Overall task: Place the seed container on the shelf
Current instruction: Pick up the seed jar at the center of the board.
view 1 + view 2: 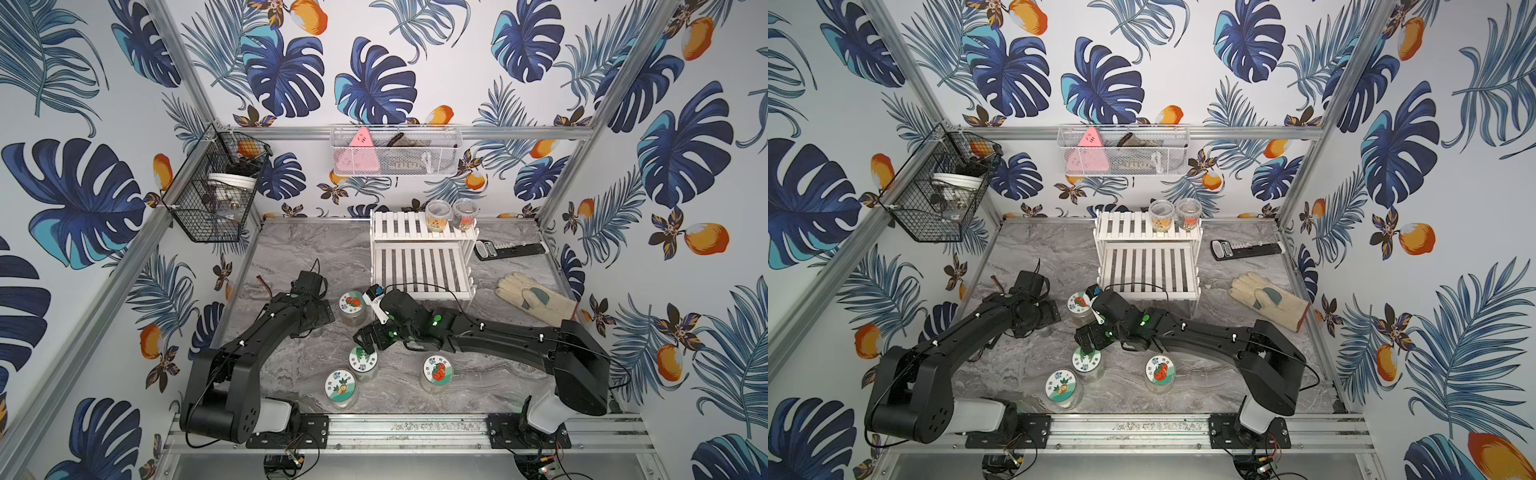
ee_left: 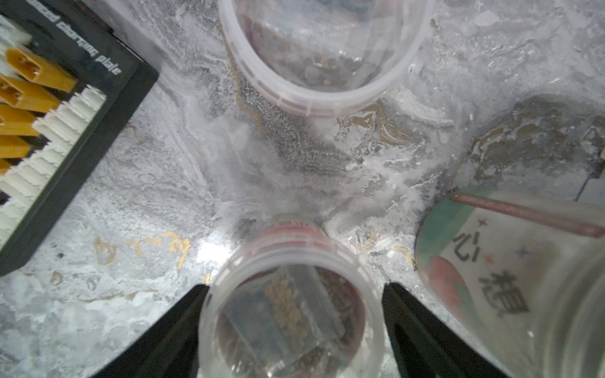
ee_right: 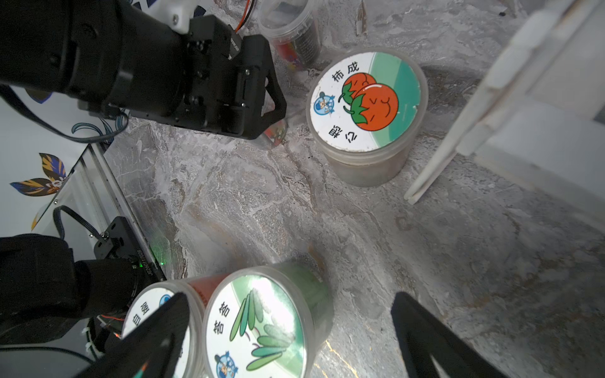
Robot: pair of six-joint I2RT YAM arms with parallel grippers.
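Seed container (image 2: 288,314) between left gripper (image 2: 296,288) fingers, wrist-view only

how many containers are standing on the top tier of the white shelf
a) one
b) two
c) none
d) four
b: both top views show a clear container with a yellow label and a second clear container standing side by side at one end of the top tier of the white slatted shelf.
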